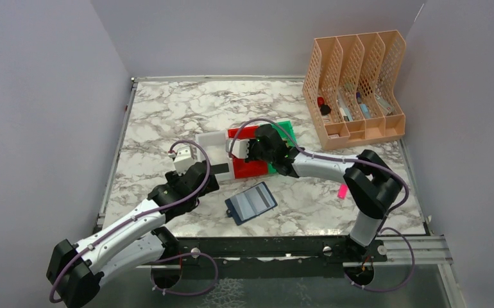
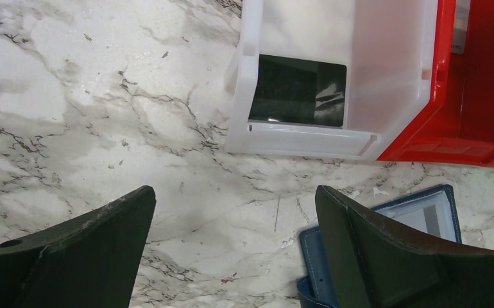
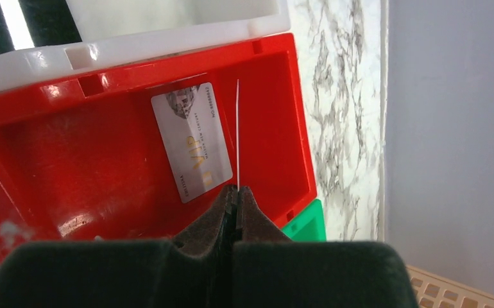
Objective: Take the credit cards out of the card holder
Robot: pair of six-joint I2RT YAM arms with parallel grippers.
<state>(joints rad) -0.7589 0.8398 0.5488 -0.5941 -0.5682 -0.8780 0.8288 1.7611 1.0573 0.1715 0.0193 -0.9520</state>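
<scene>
Right wrist view: my right jaws clench a card edge-on over the red bin, likely for dropping; left jaws released.

Glossy plastic credit card, glossy red bin

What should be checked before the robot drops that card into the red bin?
1. Right gripper shut on the thin card: ok.
2. Card held over the red bin, inside its walls: ok.
3. Free floor beside the silvery card lying in that bin: ok.
4. Left gripper open, empty, clear of the red bin: ok.
5. More cards left in the card holder: cannot tell.
</scene>
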